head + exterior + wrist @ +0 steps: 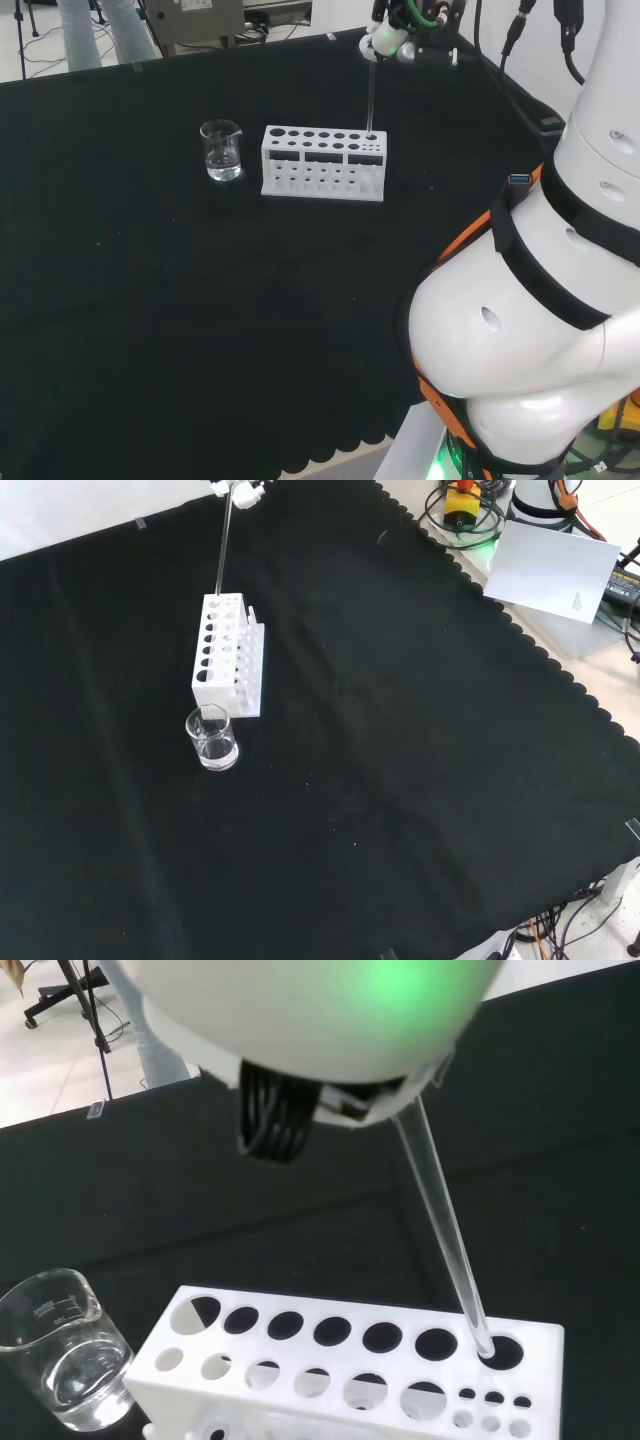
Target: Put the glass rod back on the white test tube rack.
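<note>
— What sits closest in the wrist view?
— The hand, a blurred white bulk, with the glass rod coming out from under it.

— Is it gripping the rod?
— Its fingers pinch the rod's top end; the head view shows the same.

— And the rod's lower end?
— In the big end hole of the white test tube rack, the rod standing nearly upright.

— Anything else on the black cloth?
— A beaker with some clear liquid, just beside the rack's other end.
</note>
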{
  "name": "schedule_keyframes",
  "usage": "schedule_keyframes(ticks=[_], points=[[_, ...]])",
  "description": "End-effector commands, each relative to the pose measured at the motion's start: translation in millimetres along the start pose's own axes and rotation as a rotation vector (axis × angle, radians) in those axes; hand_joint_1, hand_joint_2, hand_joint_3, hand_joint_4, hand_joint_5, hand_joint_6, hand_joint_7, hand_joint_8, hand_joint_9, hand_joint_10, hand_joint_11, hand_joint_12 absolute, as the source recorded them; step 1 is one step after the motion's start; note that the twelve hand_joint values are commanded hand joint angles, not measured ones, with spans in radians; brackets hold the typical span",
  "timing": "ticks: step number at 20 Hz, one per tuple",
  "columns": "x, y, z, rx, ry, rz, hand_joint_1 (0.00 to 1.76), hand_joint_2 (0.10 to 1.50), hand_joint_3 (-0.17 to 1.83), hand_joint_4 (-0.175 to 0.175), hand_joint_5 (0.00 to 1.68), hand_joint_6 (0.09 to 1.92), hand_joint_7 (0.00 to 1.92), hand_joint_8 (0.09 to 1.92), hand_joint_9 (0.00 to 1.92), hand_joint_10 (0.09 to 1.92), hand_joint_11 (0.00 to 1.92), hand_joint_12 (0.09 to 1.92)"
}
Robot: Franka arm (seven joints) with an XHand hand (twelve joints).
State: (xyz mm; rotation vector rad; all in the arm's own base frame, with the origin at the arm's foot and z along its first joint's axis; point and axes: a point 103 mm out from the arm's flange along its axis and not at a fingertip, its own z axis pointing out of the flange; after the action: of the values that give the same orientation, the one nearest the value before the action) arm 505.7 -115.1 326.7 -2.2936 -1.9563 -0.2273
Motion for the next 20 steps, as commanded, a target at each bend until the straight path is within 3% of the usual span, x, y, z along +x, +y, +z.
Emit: schedule_keyframes(ticks=[1,20], points=[[-6,0,3,0.005,0.006,0.004,1.23,0.44,0.97,-0.175,1.4,0.6,1.69,0.85,1.92,0.62,1.37,0.7],[-7,10,30,0.046,0.008,-0.005,1.23,0.44,0.98,-0.175,1.4,0.6,1.69,0.85,1.92,0.62,1.38,0.7]])
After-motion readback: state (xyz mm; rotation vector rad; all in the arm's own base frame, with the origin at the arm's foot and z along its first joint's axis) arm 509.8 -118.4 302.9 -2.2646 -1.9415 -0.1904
